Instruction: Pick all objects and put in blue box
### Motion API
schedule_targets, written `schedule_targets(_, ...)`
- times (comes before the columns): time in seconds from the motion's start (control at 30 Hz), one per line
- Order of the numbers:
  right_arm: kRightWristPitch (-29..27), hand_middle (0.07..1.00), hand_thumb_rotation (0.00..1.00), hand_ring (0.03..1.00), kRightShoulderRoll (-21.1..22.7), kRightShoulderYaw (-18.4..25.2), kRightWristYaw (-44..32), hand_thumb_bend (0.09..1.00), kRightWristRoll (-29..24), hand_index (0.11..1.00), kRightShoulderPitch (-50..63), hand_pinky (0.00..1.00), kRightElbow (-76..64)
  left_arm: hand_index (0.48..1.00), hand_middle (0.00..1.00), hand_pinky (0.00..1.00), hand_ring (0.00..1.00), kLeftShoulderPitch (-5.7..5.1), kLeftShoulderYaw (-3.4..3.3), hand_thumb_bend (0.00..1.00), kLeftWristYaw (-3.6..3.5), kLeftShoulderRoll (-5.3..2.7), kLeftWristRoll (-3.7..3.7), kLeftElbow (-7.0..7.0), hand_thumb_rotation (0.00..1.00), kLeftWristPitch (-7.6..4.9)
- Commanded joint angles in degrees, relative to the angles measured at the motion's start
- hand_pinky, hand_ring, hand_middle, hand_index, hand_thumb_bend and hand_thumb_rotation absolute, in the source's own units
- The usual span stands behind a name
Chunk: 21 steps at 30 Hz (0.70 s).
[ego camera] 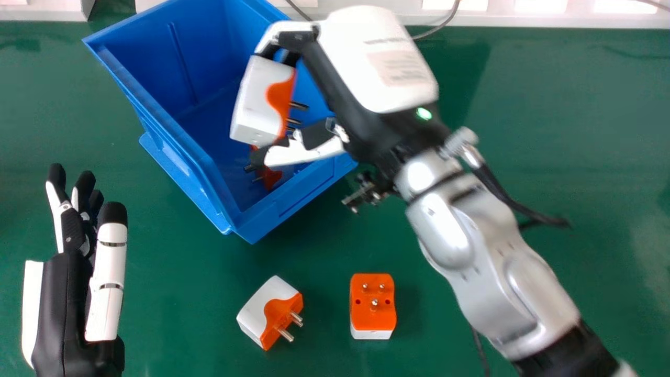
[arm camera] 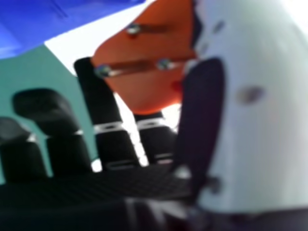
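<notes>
Green counter (ego camera: 565, 136) beneath, my right hand (ego camera: 374, 63) pinches a blocky white-and-orange plug adapter (ego camera: 256, 102) between thumb and fingers, above the blue plastic box (ego camera: 180, 152). Inside, I see a second adapter (ego camera: 270, 179), partly hidden.

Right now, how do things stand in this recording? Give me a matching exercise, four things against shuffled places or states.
1. left hand
2. right hand
3. blue box
4. green table

A. has an orange adapter inside
B. holds nothing
C. bears two plug adapters
D. holds a white-and-orange adapter

Pairs: 1-B, 2-D, 3-A, 4-C
</notes>
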<state>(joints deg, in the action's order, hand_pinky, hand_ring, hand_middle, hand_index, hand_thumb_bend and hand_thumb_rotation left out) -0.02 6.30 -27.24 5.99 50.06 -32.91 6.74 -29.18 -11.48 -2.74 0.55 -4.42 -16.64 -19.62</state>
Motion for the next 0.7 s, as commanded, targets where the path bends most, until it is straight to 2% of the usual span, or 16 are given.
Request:
schedule_targets(0.0,-0.8,0.259,0.16,0.170,-1.9,-0.5,1.8,0.375,0.5,0.328,-5.9,0.10,3.7,1.000,1.00,1.00,1.00,-0.57,0.22,0.45,-0.07,0.01,-0.27,-1.42,0.84,-0.34)
schedule_targets(0.07,0.0,0.339,0.23,0.229,-3.4,-1.0,1.6,0.376,0.5,0.424,-9.2,0.14,8.2,1.000,1.00,1.00,1.00,-0.86,0.25,0.42,-0.21,0.07,-0.37,-1.73,0.84,-0.07)
schedule_targets(0.13,0.6,0.372,0.26,0.255,-4.9,-1.2,1.2,0.364,-0.1,0.464,-12.1,0.16,12.8,1.000,1.00,1.00,1.00,-0.88,0.16,0.42,-0.27,0.18,-0.12,-1.48,0.85,-0.64)
schedule_targets(0.2,0.5,0.320,0.22,0.219,-6.4,-1.3,1.9,0.340,-0.9,0.439,-14.7,0.14,17.6,1.000,1.00,1.00,1.00,-0.97,0.17,0.42,-0.37,0.16,-0.27,-1.52,0.85,-0.82)
schedule_targets(0.3,0.9,0.259,0.15,0.169,-8.0,-1.8,2.7,0.465,-1.1,0.470,-18.5,0.11,24.4,1.000,1.00,1.00,1.00,-1.39,0.24,0.42,-0.31,-0.03,-0.70,-2.34,0.85,0.14)
schedule_targets(0.37,1.7,0.292,0.14,0.191,-9.1,-2.2,3.2,0.483,-1.0,0.479,-20.6,0.12,28.5,1.000,1.00,1.00,1.00,-1.71,0.20,0.43,-0.43,0.07,-0.82,-2.57,0.85,0.44)
schedule_targets(0.5,3.3,0.298,0.13,0.193,-11.0,-3.3,4.2,0.492,-0.6,0.489,-24.4,0.12,35.6,1.000,1.00,1.00,1.00,-2.09,0.12,0.41,-0.20,0.20,0.05,-2.63,0.86,-0.02)
schedule_targets(0.57,3.6,0.295,0.13,0.188,-11.6,-3.8,4.3,0.494,-0.7,0.490,-25.9,0.12,38.4,1.000,1.00,1.00,1.00,-2.20,0.12,0.40,-0.08,0.11,0.11,-2.71,0.87,0.03)
schedule_targets(0.6,3.6,0.314,0.13,0.199,-11.8,-4.1,4.7,0.494,-0.7,0.491,-26.6,0.13,39.9,1.000,1.00,1.00,1.00,-2.26,0.11,0.40,-0.08,0.10,0.04,-2.72,0.87,0.05)
schedule_targets(0.67,3.8,0.421,0.04,0.228,-12.4,-4.6,5.2,0.510,-0.8,0.490,-27.8,0.15,42.6,1.000,1.00,1.00,1.00,-2.44,0.11,0.41,-0.20,0.15,-0.10,-2.75,0.87,0.00)
